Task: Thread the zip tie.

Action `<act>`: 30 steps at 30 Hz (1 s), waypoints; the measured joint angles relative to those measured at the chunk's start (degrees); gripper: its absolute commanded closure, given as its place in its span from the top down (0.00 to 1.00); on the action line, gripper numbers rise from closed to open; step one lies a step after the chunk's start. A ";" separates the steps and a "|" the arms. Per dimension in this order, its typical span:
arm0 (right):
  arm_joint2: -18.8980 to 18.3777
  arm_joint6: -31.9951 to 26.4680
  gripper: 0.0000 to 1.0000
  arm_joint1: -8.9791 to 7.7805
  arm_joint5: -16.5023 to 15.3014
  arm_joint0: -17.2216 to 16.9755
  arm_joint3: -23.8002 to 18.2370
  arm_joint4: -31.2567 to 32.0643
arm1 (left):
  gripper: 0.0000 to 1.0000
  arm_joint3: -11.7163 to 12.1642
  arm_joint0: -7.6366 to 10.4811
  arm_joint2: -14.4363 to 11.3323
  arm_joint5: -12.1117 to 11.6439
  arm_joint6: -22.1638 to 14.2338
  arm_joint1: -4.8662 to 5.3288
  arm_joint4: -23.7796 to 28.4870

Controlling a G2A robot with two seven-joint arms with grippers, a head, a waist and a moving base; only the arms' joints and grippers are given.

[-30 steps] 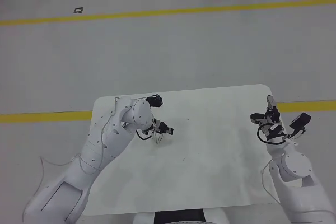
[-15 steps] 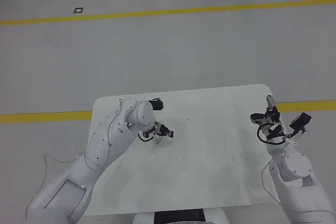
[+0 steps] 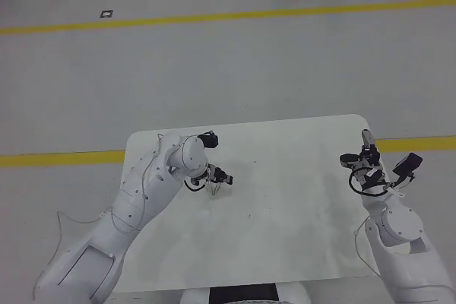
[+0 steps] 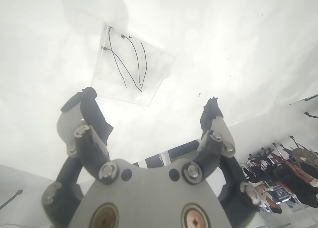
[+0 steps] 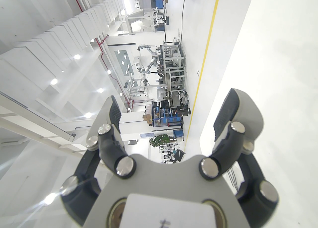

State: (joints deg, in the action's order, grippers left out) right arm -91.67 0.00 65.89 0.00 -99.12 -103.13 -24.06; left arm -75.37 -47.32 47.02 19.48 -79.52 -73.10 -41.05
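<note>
Several thin black zip ties [image 4: 129, 62] lie loose in a shallow clear square tray [image 4: 159, 65] on the white table [image 3: 289, 228]. My left gripper [image 4: 149, 99] hovers well above the tray's near edge, open, with nothing between its black-padded fingers [image 4: 94, 114]. From the top, that gripper [image 3: 222, 178] sits over the tray [image 3: 213, 188] at the table's left-centre. My right gripper [image 3: 367, 144] is held up at the table's right edge, far from the tray. Its own view shows it [image 5: 172, 99] open and empty, pointing out into the room.
The white table has a rounded far right corner [image 3: 361, 120] and bare surface between the two arms. A yellow floor line [image 3: 61, 158] runs behind the table.
The left arm's wrist and elbow shifted slightly over the tray. The right arm has not moved.
</note>
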 measured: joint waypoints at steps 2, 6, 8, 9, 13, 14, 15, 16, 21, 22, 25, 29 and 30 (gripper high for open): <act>0.00 0.00 1.00 0.00 0.00 0.00 0.00 0.00 | 1.00 -0.05 -0.01 0.00 -0.03 0.05 0.00 -0.01; 0.00 0.00 1.00 0.00 0.00 0.00 0.00 0.00 | 0.99 -2.02 -0.60 0.27 -0.04 0.56 0.38 -0.86; 0.00 0.00 1.00 0.00 0.00 0.00 0.00 0.00 | 0.65 -3.10 -1.02 0.65 0.01 0.14 0.62 -1.20; 0.00 0.00 1.00 0.00 0.00 0.00 0.00 0.00 | 0.49 -3.45 -1.22 0.77 0.01 0.03 0.70 -1.42; 0.00 0.00 1.00 0.00 0.00 0.00 0.00 0.00 | 0.43 -3.57 -2.06 1.27 0.00 -0.13 0.92 -2.20; 0.00 0.00 1.00 0.00 0.00 0.00 0.00 0.00 | 0.40 -3.39 -2.13 1.25 0.00 -0.13 0.92 -2.44; 0.00 0.00 1.00 0.00 0.00 0.00 0.00 0.00 | 0.38 -3.30 -2.14 1.23 0.00 -0.13 0.91 -2.57; 0.00 0.00 1.00 0.00 0.00 0.00 0.00 0.00 | 0.37 -3.19 -2.11 1.21 0.00 -0.12 0.87 -2.66; 0.00 0.00 1.00 0.00 0.00 0.00 0.00 0.00 | 0.38 -2.68 -1.87 1.18 0.00 -0.11 0.63 -2.91; 0.00 0.00 1.00 0.00 0.00 0.00 0.00 0.00 | 0.38 -2.53 -1.85 1.18 0.00 -0.08 0.56 -2.98; 0.00 0.00 1.00 0.00 0.00 0.00 0.00 0.00 | 0.37 -1.47 -1.68 0.98 0.00 0.30 0.23 -2.92; 0.00 0.00 1.00 0.00 0.00 0.00 0.00 0.00 | 0.36 0.64 -0.89 0.07 0.00 0.39 -0.26 -2.92; 0.00 0.00 1.00 0.00 0.00 0.00 0.00 0.00 | 0.35 1.22 -0.64 -0.18 0.00 0.35 -0.41 -2.97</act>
State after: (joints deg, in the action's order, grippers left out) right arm -91.67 0.00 65.89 0.00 -99.12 -103.13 -24.06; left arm -74.14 -47.96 46.84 19.48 -79.17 -73.50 -44.02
